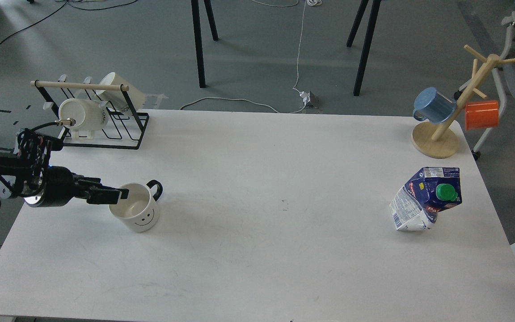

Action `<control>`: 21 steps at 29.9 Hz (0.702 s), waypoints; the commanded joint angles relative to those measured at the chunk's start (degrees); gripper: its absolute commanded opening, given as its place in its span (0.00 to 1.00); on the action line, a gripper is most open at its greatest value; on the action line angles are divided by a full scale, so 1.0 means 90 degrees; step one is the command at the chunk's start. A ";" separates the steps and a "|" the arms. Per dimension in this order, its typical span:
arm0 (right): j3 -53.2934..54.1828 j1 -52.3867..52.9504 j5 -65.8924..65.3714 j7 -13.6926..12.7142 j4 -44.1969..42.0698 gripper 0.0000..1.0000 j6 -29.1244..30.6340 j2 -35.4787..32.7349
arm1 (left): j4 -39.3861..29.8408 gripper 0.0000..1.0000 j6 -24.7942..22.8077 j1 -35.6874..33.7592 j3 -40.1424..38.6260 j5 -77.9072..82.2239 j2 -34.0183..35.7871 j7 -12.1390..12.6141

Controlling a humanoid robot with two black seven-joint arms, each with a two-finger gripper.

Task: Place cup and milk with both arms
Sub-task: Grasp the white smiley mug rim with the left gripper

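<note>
A white cup (137, 211) with a smiley face and a black handle stands upright on the white table (257, 250) at the left. My left gripper (119, 194) comes in from the left, and its fingertips reach the cup's left rim. The fingers are seen side-on, so I cannot tell whether they are open or shut. A crumpled blue and white milk carton (425, 198) with a green cap stands at the right of the table. My right gripper is out of view.
A black wire rack (101, 120) with white mugs stands at the back left corner. A wooden mug tree (445, 125) with a blue mug (434, 105) and an orange mug (482, 114) stands at the back right.
</note>
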 commanded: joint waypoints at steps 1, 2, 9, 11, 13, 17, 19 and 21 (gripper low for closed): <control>-0.0001 -0.0028 0.0000 0.0000 -0.0009 0.96 0.0000 -0.0001 | 0.0325 0.99 0.0052 0.0018 -0.0002 -0.0004 -0.0318 0.0000; -0.0001 -0.0038 0.0000 0.0000 0.0000 0.96 0.0000 -0.0001 | 0.0423 0.98 0.0052 0.0018 -0.0002 -0.0023 -0.0416 0.0000; 0.0009 -0.0097 0.0000 0.0000 -0.0009 0.96 0.0000 -0.0011 | 0.0931 0.95 0.0062 0.0038 0.0028 -0.0013 -0.0827 0.0000; 0.0009 -0.0116 0.0009 0.0000 -0.0009 0.96 0.0000 -0.0040 | 0.0999 0.92 0.0062 0.0076 0.0038 -0.0013 -0.0837 0.0000; 0.0009 -0.0116 0.0009 0.0000 -0.0009 0.96 0.0000 -0.0050 | 0.1010 0.84 0.0072 0.0164 0.0038 0.0006 -0.0847 0.0000; -0.0001 -0.0145 0.0000 0.0000 -0.0009 0.96 0.0000 -0.0050 | 0.1010 0.44 0.0315 0.0272 0.0193 0.0016 -0.0847 0.0000; -0.0001 -0.0184 0.0009 0.0000 0.0000 0.96 0.0000 -0.0050 | 0.1019 0.12 0.0569 0.0262 0.0301 0.0006 -0.0876 0.0000; -0.0001 -0.0223 0.0009 0.0000 0.0000 0.96 0.0000 -0.0050 | 0.1019 0.08 0.0843 0.0272 0.0359 -0.0013 -0.0925 0.0000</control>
